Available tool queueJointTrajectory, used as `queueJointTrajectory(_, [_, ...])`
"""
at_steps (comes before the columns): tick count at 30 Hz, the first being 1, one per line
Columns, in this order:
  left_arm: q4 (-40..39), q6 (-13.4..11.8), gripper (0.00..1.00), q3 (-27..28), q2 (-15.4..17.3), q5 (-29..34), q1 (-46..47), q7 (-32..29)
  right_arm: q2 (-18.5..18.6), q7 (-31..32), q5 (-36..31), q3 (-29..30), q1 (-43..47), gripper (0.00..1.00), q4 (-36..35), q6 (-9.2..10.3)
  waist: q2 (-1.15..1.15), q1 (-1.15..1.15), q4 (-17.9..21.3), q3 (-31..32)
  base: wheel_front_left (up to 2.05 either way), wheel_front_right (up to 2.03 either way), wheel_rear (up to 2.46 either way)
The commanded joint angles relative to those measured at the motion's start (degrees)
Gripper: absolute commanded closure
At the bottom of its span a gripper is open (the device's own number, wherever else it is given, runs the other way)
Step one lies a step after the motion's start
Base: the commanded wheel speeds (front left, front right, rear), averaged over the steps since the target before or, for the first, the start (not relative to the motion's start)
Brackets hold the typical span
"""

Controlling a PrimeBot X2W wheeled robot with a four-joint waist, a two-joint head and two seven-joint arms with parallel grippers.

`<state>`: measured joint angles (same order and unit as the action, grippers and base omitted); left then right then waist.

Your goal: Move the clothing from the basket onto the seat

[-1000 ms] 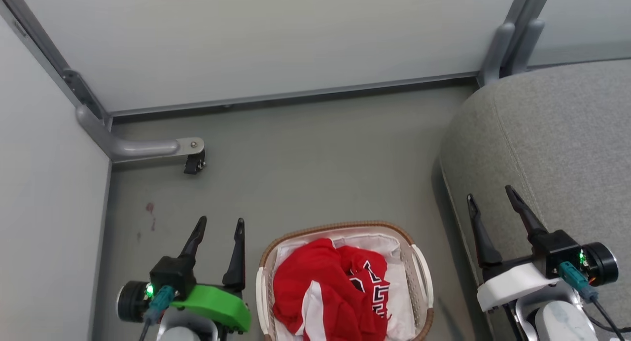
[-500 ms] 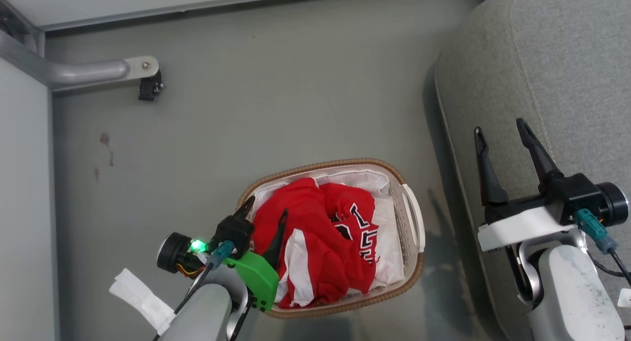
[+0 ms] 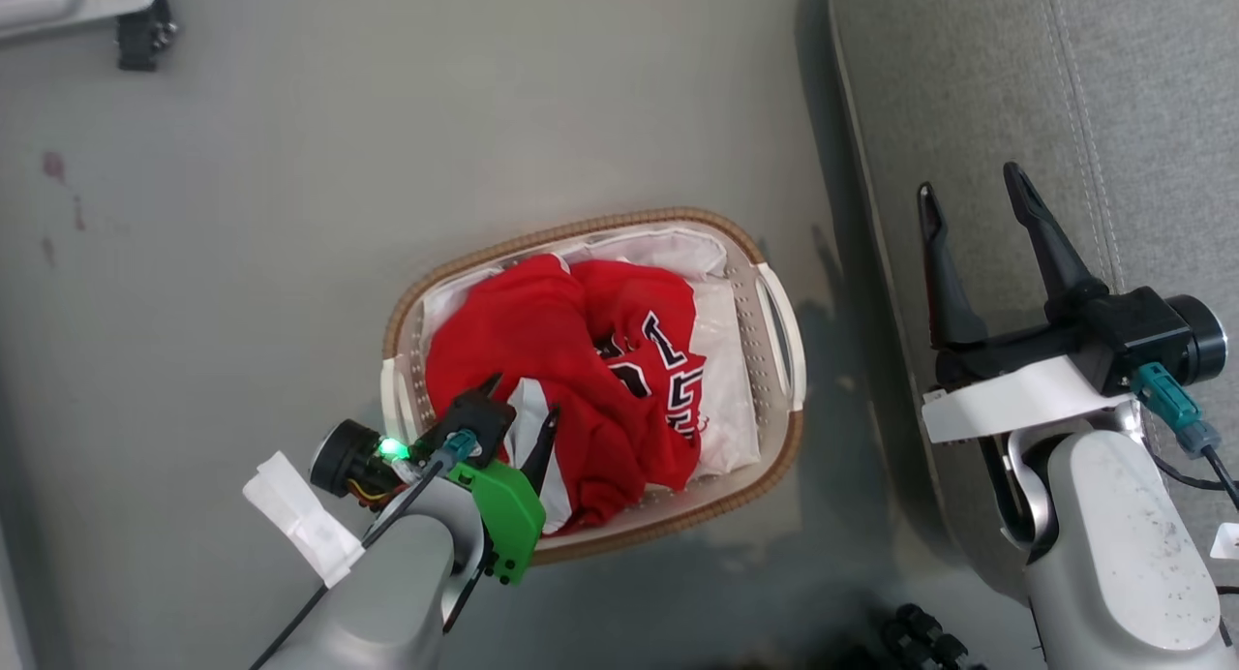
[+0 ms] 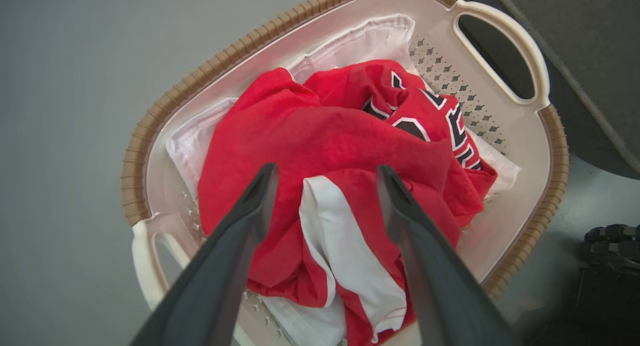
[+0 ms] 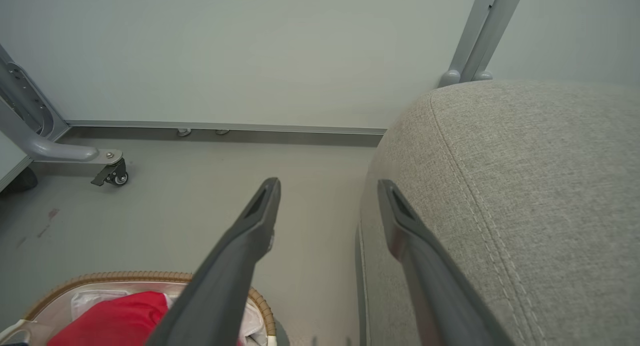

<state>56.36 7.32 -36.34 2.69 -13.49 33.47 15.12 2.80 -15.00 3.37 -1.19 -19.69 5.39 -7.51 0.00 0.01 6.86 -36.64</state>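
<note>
On the grey floor (image 3: 290,215), along its right side, stands the large grey fabric-upholstered seat cushion (image 3: 968,89) with a rounded edge and a stitched seam. Just beside that edge sits the small oval white plastic basket (image 3: 619,223), with perforated walls, a brown woven rim, white handles and a white cloth liner (image 3: 726,399). The clothing (image 3: 542,331) is heaped inside it: a plain bright red garment with a broad white strip, and a red jersey (image 3: 658,360) with black-and-white numerals on the seat side. The left fingers (image 4: 235,246) are spread wide over the plain garment, either side of its white strip; whether they touch it I cannot tell. The right fingers (image 3: 944,283) are wide apart, holding nothing, above the seat's edge.
</note>
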Motion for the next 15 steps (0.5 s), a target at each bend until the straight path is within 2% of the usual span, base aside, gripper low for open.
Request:
queueJointTrajectory(1, [1.13, 0.26, 0.0, -0.76, 0.57, -0.47, 1.71, 0.05, 0.18, -0.28, 0.47, -0.37, -1.03, 0.0, -0.31, 0.04, 0.0, -0.01, 2.76, -3.91, 0.0, 0.0, 0.0])
queueJointTrajectory(15, [12.03, 0.24, 0.0, -6.8, 1.11, -4.21, 9.44, -1.11, 0.18, -0.28, 2.86, -3.63, -2.33, 0.0, -0.82, 0.04, 0.0, -0.01, 5.37, -8.2, 0.0, 0.0, 0.0])
